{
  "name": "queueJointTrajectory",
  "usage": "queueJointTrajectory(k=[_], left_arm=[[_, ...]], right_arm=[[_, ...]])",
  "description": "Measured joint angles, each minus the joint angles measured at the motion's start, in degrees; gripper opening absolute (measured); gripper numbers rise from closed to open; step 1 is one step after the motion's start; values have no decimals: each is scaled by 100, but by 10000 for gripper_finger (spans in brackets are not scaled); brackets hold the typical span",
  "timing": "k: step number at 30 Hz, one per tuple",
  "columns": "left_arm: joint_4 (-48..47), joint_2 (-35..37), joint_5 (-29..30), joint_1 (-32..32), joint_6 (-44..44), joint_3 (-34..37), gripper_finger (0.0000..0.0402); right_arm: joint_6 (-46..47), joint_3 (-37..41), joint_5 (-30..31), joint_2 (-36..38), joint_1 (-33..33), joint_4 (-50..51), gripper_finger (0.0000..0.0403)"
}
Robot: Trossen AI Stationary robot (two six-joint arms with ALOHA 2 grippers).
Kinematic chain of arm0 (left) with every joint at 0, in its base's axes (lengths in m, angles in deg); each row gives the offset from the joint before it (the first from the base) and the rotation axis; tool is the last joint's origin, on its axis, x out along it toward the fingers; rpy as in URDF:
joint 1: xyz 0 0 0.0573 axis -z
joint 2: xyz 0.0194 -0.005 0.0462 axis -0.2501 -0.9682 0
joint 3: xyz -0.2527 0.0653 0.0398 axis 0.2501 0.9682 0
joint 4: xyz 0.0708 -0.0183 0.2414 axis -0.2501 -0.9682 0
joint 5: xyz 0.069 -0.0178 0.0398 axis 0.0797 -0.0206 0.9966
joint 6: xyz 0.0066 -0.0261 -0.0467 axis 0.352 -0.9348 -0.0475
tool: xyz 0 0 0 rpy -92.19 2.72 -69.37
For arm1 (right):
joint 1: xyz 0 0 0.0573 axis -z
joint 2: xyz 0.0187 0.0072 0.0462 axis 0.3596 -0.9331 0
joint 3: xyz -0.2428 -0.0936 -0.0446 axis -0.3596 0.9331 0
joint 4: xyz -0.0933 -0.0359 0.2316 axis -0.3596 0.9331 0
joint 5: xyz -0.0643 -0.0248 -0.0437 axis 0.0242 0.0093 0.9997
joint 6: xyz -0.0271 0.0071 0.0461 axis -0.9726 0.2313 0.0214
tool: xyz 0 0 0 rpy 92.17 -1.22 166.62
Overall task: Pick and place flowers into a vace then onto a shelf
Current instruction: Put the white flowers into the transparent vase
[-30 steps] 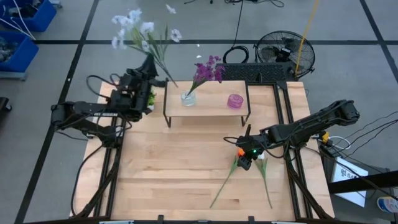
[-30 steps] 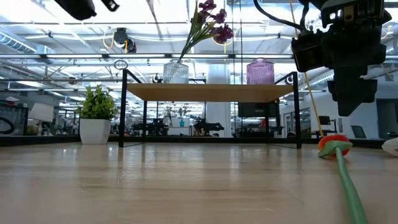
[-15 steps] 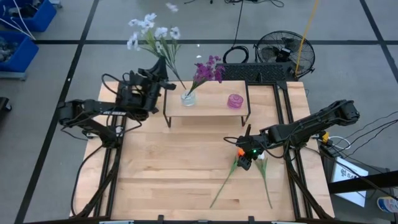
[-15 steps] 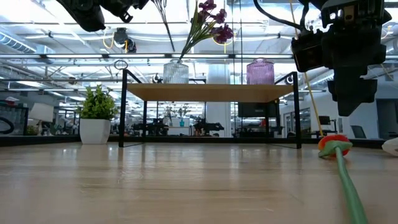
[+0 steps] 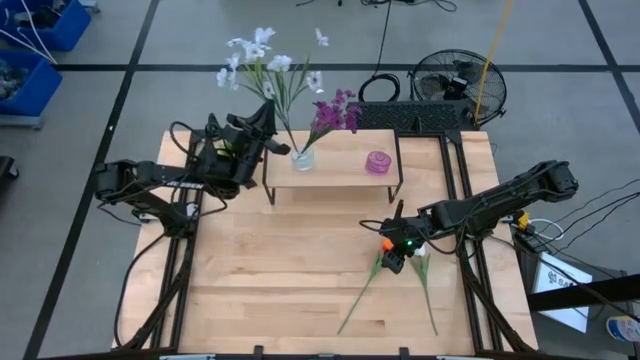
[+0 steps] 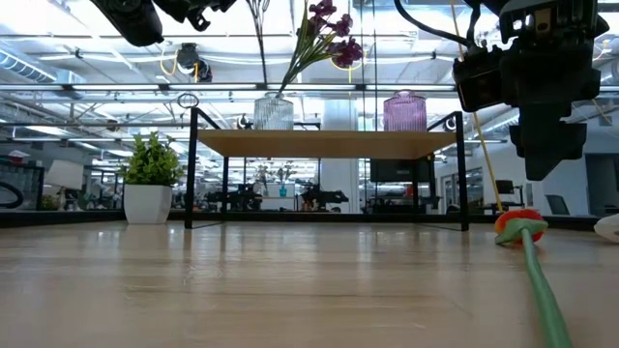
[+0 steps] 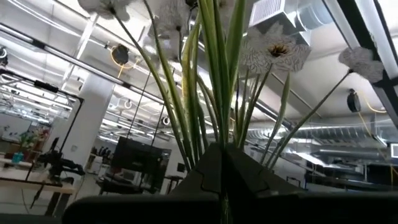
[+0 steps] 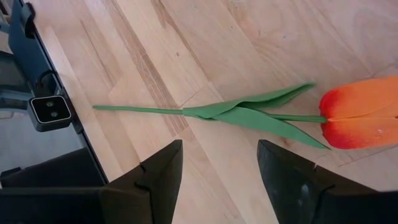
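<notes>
Two arms: both over light-wood table point(image 5: 280, 270).
L gripper point(image 5: 262, 118): clenched on stems of white/pale-blue flower spray point(image 5: 268, 62), raised just left of clear glass vase point(image 5: 302, 157).
Vase: on low wood-top shelf w/ black legs point(image 5: 340, 165), far centre; holds purple bunch point(image 5: 335, 110).
R gripper point(image 5: 392, 262): fingers apart, above orange tulip point(image 8: 364, 121) lying on table, right side.

The left arm reaches from the 9 o'clock side toward 12 o'clock, and its left hand point(image 5: 262, 118) is raised high with fingers pressed together. The right arm comes from 3 o'clock; its right hand point(image 5: 391, 258) hangs low, fingers point(image 8: 158, 180) spread apart.
</notes>
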Motion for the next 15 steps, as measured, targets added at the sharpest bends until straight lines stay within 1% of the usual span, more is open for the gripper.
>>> queueJointTrajectory(k=[8, 15], left_arm=[[-40, -50, 80, 19, -183, 0, 6], [-344, -49, 182, 28, -163, -2, 6]], right_arm=[[2, 0, -2, 0, 0, 0, 199], [1, 0, -2, 1, 0, 0, 199]])
